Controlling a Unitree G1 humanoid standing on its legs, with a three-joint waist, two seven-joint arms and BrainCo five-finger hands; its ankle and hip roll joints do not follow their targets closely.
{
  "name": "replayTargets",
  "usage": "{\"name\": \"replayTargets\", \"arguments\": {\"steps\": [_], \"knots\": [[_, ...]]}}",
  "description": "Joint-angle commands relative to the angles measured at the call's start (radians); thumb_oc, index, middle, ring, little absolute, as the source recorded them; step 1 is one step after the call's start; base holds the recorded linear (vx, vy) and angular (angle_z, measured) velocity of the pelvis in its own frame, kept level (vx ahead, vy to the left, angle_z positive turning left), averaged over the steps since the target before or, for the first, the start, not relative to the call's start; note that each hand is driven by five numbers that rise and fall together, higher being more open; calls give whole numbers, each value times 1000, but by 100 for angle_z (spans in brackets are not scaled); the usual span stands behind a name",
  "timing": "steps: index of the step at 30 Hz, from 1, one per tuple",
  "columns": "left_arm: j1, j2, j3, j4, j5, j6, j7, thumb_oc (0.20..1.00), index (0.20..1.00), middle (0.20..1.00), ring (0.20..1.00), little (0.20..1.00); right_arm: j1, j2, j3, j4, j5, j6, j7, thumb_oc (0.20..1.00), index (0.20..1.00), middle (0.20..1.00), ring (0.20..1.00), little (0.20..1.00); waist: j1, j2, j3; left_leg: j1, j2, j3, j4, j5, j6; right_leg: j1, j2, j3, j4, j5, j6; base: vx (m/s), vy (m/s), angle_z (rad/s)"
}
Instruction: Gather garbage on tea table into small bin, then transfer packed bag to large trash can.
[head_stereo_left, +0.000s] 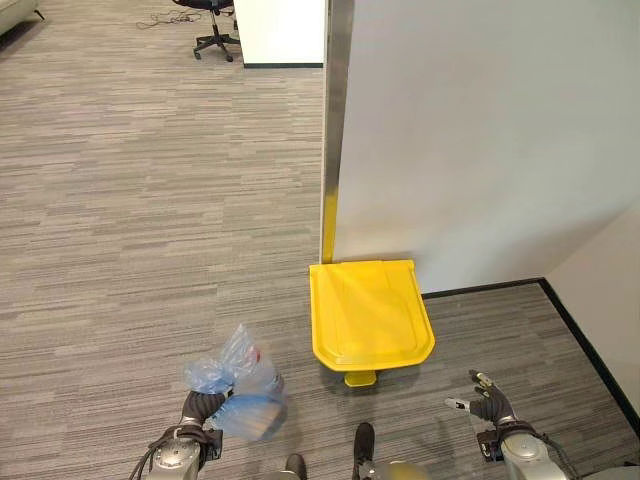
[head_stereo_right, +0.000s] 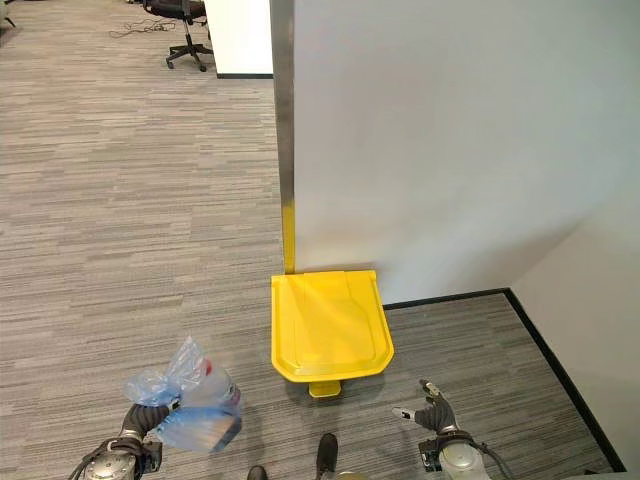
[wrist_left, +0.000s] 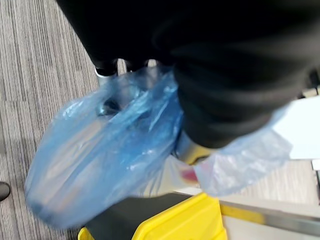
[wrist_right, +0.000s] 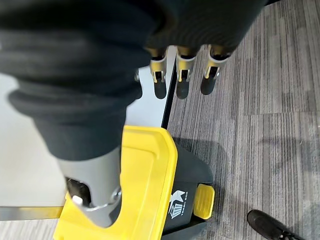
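Grey striped carpet floor (head_stereo_left: 130, 200) runs across the room, white partition wall (head_stereo_left: 480, 130) with a metal edge post (head_stereo_left: 336, 100) stands on the right side. Against the base of that wall sits the large trash can with closed yellow plastic lid (head_stereo_left: 370, 312), dark body, yellow foot pedal (head_stereo_left: 360, 378) sticking out at the front toward the robot. Black swivel office chair (head_stereo_left: 215, 25) far back near a white cabinet (head_stereo_left: 278, 30). Packed translucent blue plastic garbage bag (head_stereo_left: 240, 385), stuffed, something red showing through, hangs off the floor to the left of the can, near it but apart, not over the lid. Left hand (head_stereo_left: 200, 408) low left, fingers curled round the bag's bunched neck, holding it up; left wrist view shows the bag (wrist_left: 110, 160) right against the hand with the can's yellow corner below. Right hand (head_stereo_left: 484, 400) low right, past the can's right front corner, fingers (wrist_right: 182, 67) straight and spread, holding nothing, touching nothing.
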Motion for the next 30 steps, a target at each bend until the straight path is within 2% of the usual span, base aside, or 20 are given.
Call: {"name": "replayTargets", "arguments": {"steps": [1, 3, 5, 6, 10, 11, 12, 13, 14, 16, 18, 24, 30], "knots": [[-29, 56, 27, -45, -11, -35, 5, 200, 200, 200, 200, 200, -55, -4, 3, -7, 8, -21, -11, 1000, 1000, 1000, 1000, 1000, -1, -3, 31, -58, -13, -43, 133, -145, 5, 3, -68, 39, 170, -213, 97, -86, 118, -10], [-37, 66, 34, -54, -15, -35, 10, 200, 200, 200, 200, 200, -64, 8, 10, -22, 7, -22, -8, 1000, 1000, 1000, 1000, 1000, 4, 0, 53, -57, -23, -47, 135, -154, 21, -49, -87, 43, 272, -213, 117, -57, 167, -18], [-47, 68, 33, -53, -15, -35, 8, 200, 200, 200, 200, 200, -66, 13, 14, -25, 8, -20, -7, 1000, 1000, 1000, 1000, 1000, 4, -1, 66, -39, -31, -46, 138, -168, 27, -83, -95, 35, 328, -204, 121, 65, 123, -20], [-52, 69, 29, -55, -14, -35, 6, 200, 200, 200, 200, 200, -71, 8, 18, -28, 4, -16, -5, 1000, 1000, 1000, 1000, 1000, -2, 0, 78, -6, -43, -53, 127, -183, 32, -129, -90, 24, 330, -175, 116, 165, 91, -5], [-57, 63, 21, -53, -13, -37, 4, 200, 200, 200, 200, 200, -74, 0, 17, -29, 9, -17, -7, 1000, 1000, 1000, 1000, 1000, -30, 11, 92, 59, -68, -80, 109, -213, 36, -204, -78, -4, 223, -118, 124, 236, 57, 10], [-70, 59, 23, -47, -18, -43, 7, 200, 200, 200, 200, 200, -75, 0, 16, -23, 8, -14, -9, 1000, 1000, 1000, 1000, 1000, -45, 11, 102, 81, -81, -105, 128, -239, 28, -237, -75, -34, 128, -95, 137, 368, -5, 42], [-74, 58, 23, -46, -18, -45, 9, 200, 200, 200, 200, 200, -75, -1, 15, -22, 7, -13, -10, 1000, 1000, 1000, 1000, 1000, -49, 11, 102, 84, -86, -115, 137, -249, 26, -245, -74, -34, 113, -91, 139, 466, -57, 75], [-79, 57, 18, -52, -14, -47, 9, 200, 200, 200, 200, 200, -69, -6, 7, -28, 17, -16, -13, 1000, 1000, 1000, 1000, 1000, -59, 8, 97, 94, -100, -145, 155, -279, 22, -249, -64, -7, 86, -77, 144, 338, -77, 62], [-84, 60, 17, -50, -10, -47, 9, 200, 200, 200, 200, 200, -60, -8, 0, -28, 21, -16, -14, 1000, 1000, 1000, 1000, 1000, -64, 4, 90, 99, -106, -160, 171, -302, 17, -247, -64, 18, 80, -66, 136, 405, -116, 78], [-85, 58, 13, -49, -13, -49, 7, 200, 200, 200, 200, 200, -52, -11, -15, -21, 41, -19, -17, 1000, 1000, 1000, 1000, 1000, -69, 0, 76, 105, -102, -183, 224, -341, 6, -244, -81, 25, 95, -39, 126, 317, -128, 67], [-83, 49, 11, -42, -20, -47, 9, 200, 200, 200, 200, 200, -47, -13, -26, -10, 51, -20, -22, 1000, 1000, 1000, 1000, 1000, -79, 2, 65, 112, -75, -193, 249, -364, -4, -244, -81, 24, 124, -40, 115, 265, -156, 46], [-105, 48, 2, -16, -20, -49, 9, 200, 200, 200, 200, 200, -77, -24, -33, -3, 84, -36, -34, 1000, 1000, 1000, 1000, 1000, -100, 29, 32, 136, -31, -168, 178, -350, -18, -252, -56, -10, 125, -44, 114, 112, -53, 11], [-110, 45, -11, -45, -15, -52, -10, 200, 200, 200, 200, 200, -116, -12, 30, -37, 70, -40, -4, 1000, 1000, 1000, 1000, 1000, -90, 34, 33, 140, -41, -144, 134, -335, -11, -265, -36, 10, 93, -22, 123, -8, 15, -17]]}}
